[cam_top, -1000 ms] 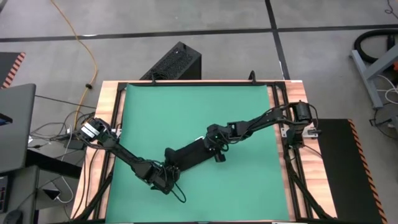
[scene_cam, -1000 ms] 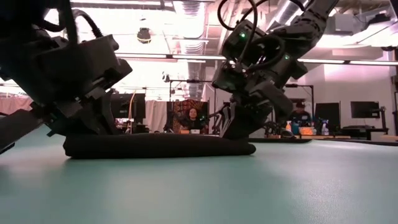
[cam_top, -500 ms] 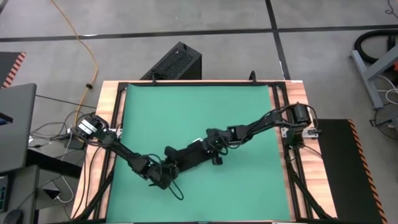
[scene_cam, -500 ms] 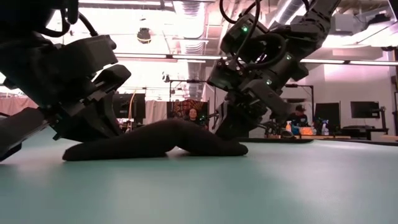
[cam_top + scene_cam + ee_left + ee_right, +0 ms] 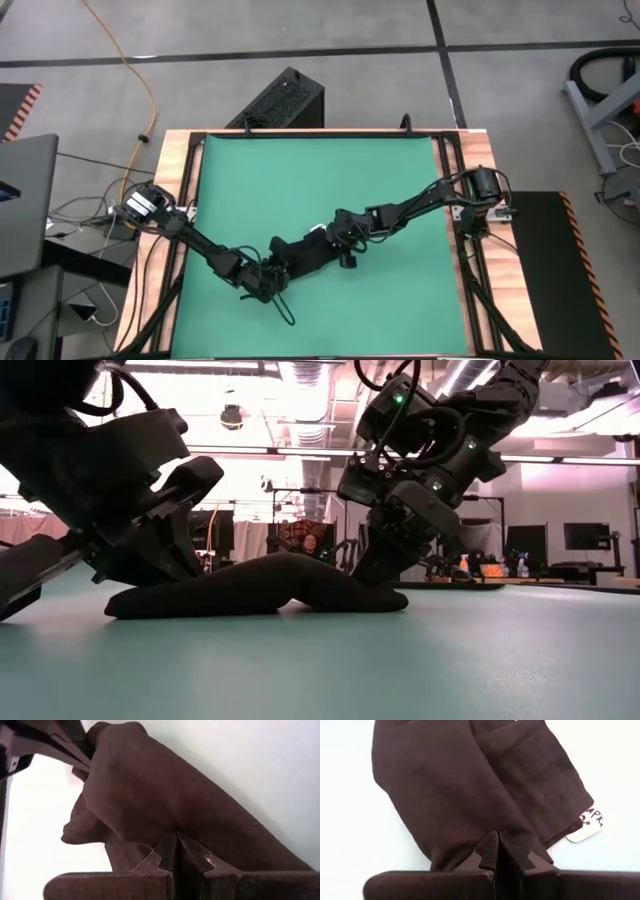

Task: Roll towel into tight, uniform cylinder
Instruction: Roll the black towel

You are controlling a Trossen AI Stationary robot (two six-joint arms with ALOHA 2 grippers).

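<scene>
1. Towel (image 5: 303, 253) on the green mat (image 5: 300, 170), folded into a loose strip, long axis slanting between both arms.
2. Left claw (image 5: 268, 280) pinched shut on the near end.
3. Right claw (image 5: 341, 243) clamped on the far end.

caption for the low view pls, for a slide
Both grippers, left and right, pinch the black towel's ends, its middle humped.

Open green mat (image 5: 320, 170) along the far part of the surface, nothing standing on it. The rest crossed by both arms, meeting at the towel (image 5: 300, 255) (bunched into a hump in the middle, low view). Left pincer (image 5: 272, 277) clamped on its one end, right pincer (image 5: 340, 243) on the other. Clear mat at the near right corner. Black ribbed box (image 5: 280, 100) off the surface, beyond the far edge.
</scene>
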